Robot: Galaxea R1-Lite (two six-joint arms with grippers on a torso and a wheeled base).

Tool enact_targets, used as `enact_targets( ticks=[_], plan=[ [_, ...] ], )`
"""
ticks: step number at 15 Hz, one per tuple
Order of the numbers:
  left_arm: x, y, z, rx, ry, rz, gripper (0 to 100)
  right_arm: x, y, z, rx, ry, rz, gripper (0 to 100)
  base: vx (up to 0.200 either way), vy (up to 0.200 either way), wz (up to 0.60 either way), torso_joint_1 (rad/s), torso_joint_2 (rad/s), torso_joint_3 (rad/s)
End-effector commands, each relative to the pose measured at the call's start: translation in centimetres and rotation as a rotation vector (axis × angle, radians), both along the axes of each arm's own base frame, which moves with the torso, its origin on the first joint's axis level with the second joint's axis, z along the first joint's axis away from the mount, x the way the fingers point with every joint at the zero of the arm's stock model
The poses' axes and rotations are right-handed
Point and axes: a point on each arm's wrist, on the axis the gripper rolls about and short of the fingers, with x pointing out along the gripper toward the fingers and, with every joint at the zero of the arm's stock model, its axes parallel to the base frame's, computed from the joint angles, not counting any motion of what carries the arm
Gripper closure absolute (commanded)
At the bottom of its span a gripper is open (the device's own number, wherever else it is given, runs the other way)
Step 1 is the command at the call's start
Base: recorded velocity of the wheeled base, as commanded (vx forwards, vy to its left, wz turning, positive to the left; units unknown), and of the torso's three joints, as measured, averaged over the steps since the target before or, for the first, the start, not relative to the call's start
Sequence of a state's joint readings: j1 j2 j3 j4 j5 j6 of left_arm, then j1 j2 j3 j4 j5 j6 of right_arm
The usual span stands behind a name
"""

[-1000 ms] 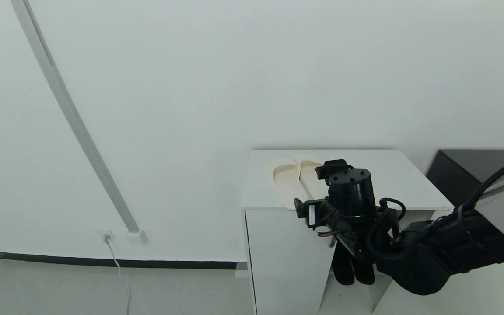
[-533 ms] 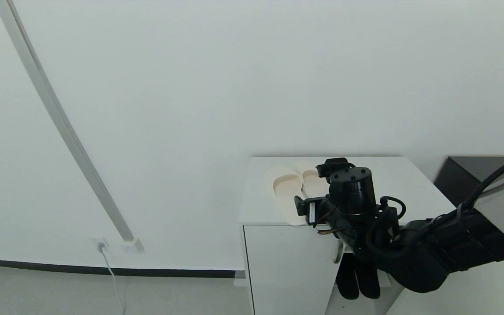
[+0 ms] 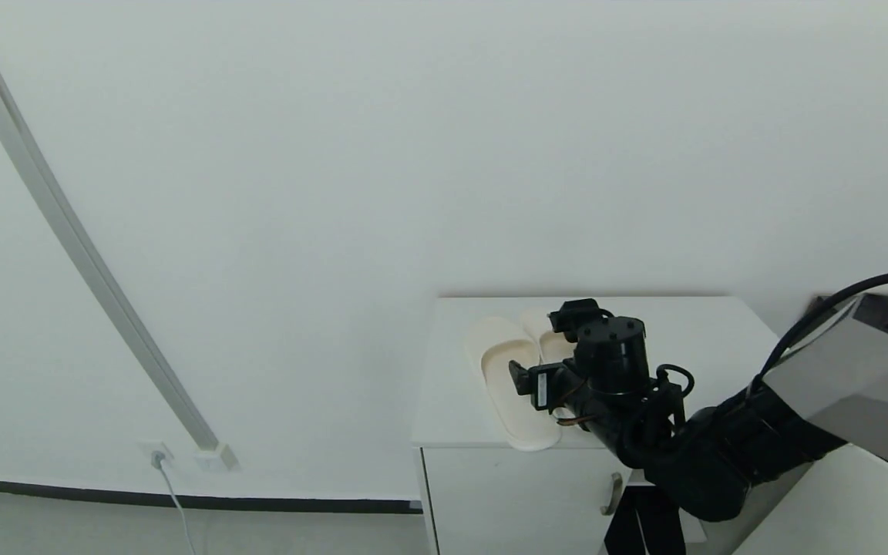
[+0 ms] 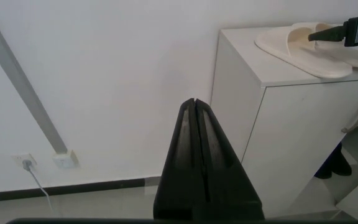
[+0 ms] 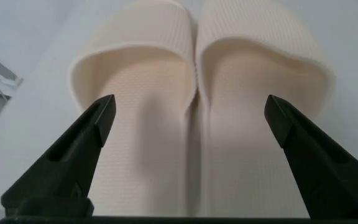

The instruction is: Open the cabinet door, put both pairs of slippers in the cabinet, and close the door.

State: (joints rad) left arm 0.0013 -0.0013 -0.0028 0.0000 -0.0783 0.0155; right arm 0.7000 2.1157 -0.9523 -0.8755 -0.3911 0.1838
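**A:** Beneath the spread fingers of the right claw (image 5: pixel 190 107) lie the cream slippers (image 5: pixel 197 149), side by side on the cabinet top (image 3: pixel 706 339), toes pointing away from the claw. The claw grips nothing yet.

**B:** What could go wrong from here?

**A:** Each finger stands inside the pair's outer edges. If the claw closes off-centre, I judge one slipper could squirt out, or the two could ride up over each other. The heels on the claw's side reach the front edge, so a nudge might tip one to the floor.

**B:** And the other claw?

**A:** The left claw (image 4: pixel 194 102) has its fingers pressed together and is empty. The cabinet stands apart from it, off to one side.

**B:** What does one view give that another lacks?

**A:** The right wrist view shows how the fingers line up with the slippers, which the wrist hides in the head view. The left wrist view shows black slippers (image 4: pixel 334 165) below the right claw in the open compartment, near the door handle (image 4: pixel 353 115).
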Motion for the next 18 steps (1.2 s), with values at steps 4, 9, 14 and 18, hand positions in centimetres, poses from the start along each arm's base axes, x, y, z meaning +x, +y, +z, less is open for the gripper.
enact_targets(
  ticks=[4,9,14,18],
  plan=[
    [0.0,0.0,0.0,0.0,0.001,0.0,100,2.7,0.2,-2.0,-0.008,0.014,-0.014,0,0.0,0.0,0.0,0.0,0.0,0.0],
    [0.0,0.0,0.0,-0.002,0.001,0.0,100,4.8,1.1,-2.5,0.002,-0.029,0.004,0,0.0,0.0,0.0,0.0,0.0,0.0],
    [0.0,0.0,0.0,-0.006,0.001,0.0,100,6.0,1.7,-2.6,-0.006,-0.06,0.006,100,0.0,0.0,0.0,0.0,0.0,0.0],
    [0.0,0.0,0.0,-0.006,0.001,0.0,100,6.0,1.8,-2.5,-0.004,-0.063,0.006,100,0.0,0.0,0.0,0.0,0.0,0.0]
  ],
)
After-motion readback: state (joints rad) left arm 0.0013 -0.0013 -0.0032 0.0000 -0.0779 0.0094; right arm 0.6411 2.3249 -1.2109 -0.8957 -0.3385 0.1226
